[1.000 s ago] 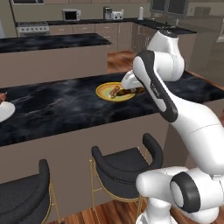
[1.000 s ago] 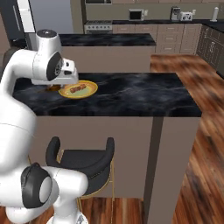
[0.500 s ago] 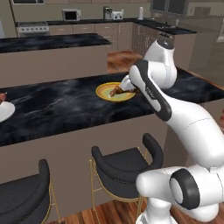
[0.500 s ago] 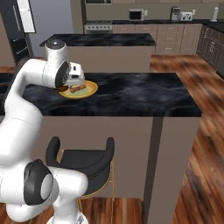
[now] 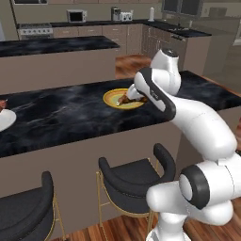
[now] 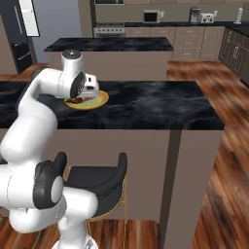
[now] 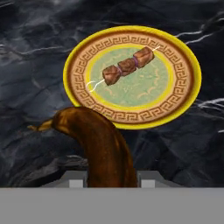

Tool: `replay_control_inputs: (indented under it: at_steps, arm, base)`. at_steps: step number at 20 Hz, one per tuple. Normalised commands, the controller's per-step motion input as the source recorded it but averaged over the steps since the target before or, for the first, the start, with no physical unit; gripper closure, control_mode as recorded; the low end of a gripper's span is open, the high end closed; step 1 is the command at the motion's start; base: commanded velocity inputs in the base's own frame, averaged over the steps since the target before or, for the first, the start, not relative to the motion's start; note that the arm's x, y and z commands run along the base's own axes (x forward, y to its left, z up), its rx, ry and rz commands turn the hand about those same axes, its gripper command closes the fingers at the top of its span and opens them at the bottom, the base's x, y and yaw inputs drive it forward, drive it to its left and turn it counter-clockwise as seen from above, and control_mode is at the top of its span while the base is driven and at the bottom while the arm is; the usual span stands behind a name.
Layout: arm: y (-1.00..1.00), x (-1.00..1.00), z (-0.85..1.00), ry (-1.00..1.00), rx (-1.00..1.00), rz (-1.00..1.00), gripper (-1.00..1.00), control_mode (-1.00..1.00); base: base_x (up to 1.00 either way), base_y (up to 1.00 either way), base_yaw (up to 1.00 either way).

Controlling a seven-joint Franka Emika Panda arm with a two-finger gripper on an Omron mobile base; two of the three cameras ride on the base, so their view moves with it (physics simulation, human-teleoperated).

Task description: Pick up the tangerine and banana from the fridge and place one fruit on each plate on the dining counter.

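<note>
My gripper (image 7: pixel 111 181) is clamped tight on the banana (image 7: pixel 98 144); I hold it just above the dining counter (image 7: pixel 35 65), near the rim of the yellow plate (image 7: pixel 188 76). A meat skewer (image 7: pixel 127 66) lies on that plate; the white plate (image 5: pixel 5 120) sits well apart.

Banana (image 7: pixel 105 148) lower end cut off at hand view's bottom; fingertips visible on either side of it. White plate (image 5: pixel 5 120) cut by left edge.
</note>
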Motion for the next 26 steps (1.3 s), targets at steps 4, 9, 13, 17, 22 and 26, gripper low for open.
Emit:
replay_control_inputs:
  at_steps: [4, 9, 13, 17, 22, 26]
  arm:
    - [0.0, 0.51, -0.08, 0.04, 0.0, 0.0, 1.0, -1.0]
    - [0.0, 0.55, -0.06, 0.06, 0.0, 0.0, 1.0, -1.0]
    - [0.0, 0.52, -0.19, 0.07, 0.0, 0.0, 1.0, -1.0]
    - [0.03, 0.35, -0.38, 0.08, 0.0, 0.0, 1.0, -1.0]
    - [0.07, 0.25, -0.36, 0.06, 0.0, 0.0, 1.0, -1.0]
    - [0.12, 0.04, -0.35, 0.02, 0.0, 0.0, -1.0, -1.0]
  base:
    - [0.0, 0.0, 0.0]
    - [0.0, 0.0, 0.0]
    - [0.0, 0.0, 0.0]
    - [0.0, 0.0, 0.0]
    - [0.0, 0.0, 0.0]
    - [0.0, 0.0, 0.0]
